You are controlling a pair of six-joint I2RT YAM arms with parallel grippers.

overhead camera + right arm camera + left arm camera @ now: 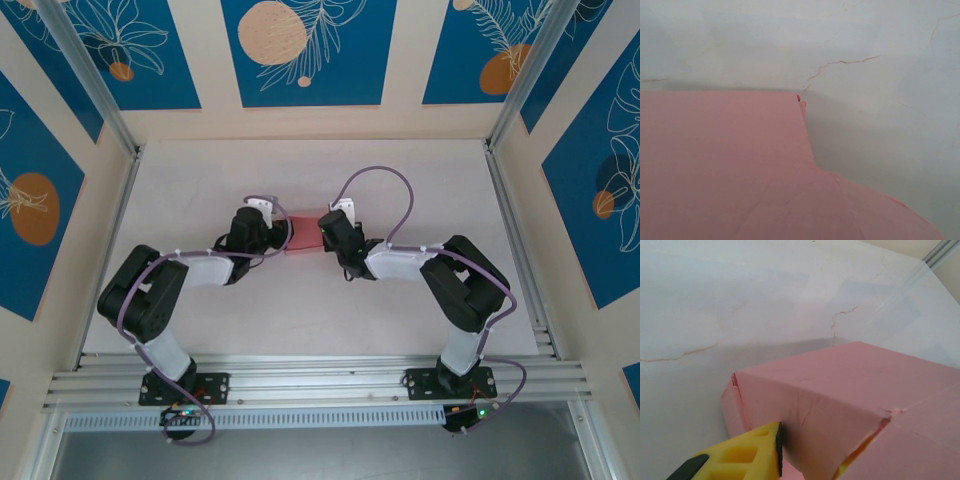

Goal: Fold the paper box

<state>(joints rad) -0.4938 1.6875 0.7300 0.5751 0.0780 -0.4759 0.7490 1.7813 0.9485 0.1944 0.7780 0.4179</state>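
white veined bench (400,190), largest surface. pink paper box (304,236) at bench centre, partly folded, lying between two grippers; end flap (920,440) loose, gap at its corner. left gripper (278,232) at box's left end; yellow finger (747,455) touching box side wall, second finger mostly hidden under flap, cannot tell if clamped. right gripper (326,232) at box's right end, jaws closed; whether card pinched, cannot tell.

Top external looks steeply down from behind; both wrist cameras sit very close, apparently sharing the paper box (840,390).
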